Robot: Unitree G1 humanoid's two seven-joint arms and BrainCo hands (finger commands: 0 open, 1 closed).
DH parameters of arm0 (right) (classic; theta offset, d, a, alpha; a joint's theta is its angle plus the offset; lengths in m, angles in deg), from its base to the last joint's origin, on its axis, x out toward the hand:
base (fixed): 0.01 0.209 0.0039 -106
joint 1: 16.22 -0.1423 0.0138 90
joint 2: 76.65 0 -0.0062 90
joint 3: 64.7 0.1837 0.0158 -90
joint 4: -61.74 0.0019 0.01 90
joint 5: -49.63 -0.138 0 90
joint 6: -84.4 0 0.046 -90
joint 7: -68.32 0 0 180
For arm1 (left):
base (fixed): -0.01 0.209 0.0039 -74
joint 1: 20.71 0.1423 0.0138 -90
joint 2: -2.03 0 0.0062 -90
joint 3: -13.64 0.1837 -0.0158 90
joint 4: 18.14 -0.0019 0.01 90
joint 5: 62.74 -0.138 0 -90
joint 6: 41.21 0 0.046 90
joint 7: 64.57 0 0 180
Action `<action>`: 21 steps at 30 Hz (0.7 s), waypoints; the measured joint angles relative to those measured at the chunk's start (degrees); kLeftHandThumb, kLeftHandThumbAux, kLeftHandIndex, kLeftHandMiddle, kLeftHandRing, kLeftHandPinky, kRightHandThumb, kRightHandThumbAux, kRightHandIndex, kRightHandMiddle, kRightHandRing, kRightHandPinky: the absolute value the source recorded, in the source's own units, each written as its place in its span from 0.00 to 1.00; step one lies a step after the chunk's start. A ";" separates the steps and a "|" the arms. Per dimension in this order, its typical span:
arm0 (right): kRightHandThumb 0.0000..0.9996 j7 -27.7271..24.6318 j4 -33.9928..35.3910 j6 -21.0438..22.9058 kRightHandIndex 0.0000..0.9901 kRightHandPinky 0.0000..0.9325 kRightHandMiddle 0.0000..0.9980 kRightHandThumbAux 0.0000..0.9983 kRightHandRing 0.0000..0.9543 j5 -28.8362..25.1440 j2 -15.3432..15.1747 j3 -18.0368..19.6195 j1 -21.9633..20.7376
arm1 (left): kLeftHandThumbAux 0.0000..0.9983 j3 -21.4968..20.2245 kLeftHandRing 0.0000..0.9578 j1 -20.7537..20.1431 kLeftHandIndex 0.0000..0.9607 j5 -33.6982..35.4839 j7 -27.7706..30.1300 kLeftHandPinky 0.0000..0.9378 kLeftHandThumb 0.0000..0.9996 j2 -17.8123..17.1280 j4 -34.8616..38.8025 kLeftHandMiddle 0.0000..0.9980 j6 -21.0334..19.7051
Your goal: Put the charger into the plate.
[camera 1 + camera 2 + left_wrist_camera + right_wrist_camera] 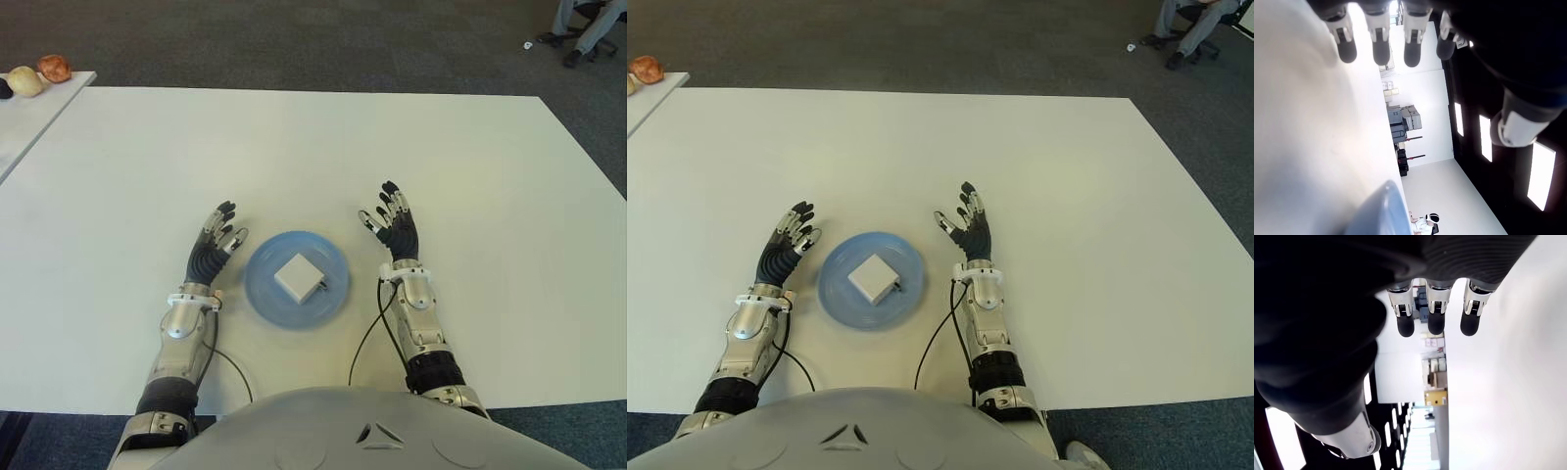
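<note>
A white square charger lies inside the light blue plate, near its middle, with its prongs toward the right. My left hand is just left of the plate, fingers stretched out and holding nothing. To the plate's right is my right hand, fingers also spread and empty. Both wrist views show straight fingers over the white table with nothing between them. The plate's rim shows in the left wrist view.
The white table stretches far ahead and to both sides. A second table at the far left carries three small round items. A seated person's legs show at the far right on the carpet.
</note>
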 measured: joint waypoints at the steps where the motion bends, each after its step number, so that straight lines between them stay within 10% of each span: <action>1: 0.00 -0.28 -0.37 -0.13 0.08 0.04 0.09 0.86 0.04 -0.25 0.00 0.03 0.00 | 0.54 0.00 0.10 0.02 0.09 0.01 0.00 0.11 0.00 -0.02 0.00 0.11 -0.02; 21: 0.00 -6.01 -11.92 -5.74 0.07 0.04 0.08 0.77 0.03 -1.36 -0.06 1.27 -4.45 | 0.55 -0.01 0.10 0.00 0.09 0.05 0.01 0.11 0.00 -0.21 -0.10 0.11 -0.06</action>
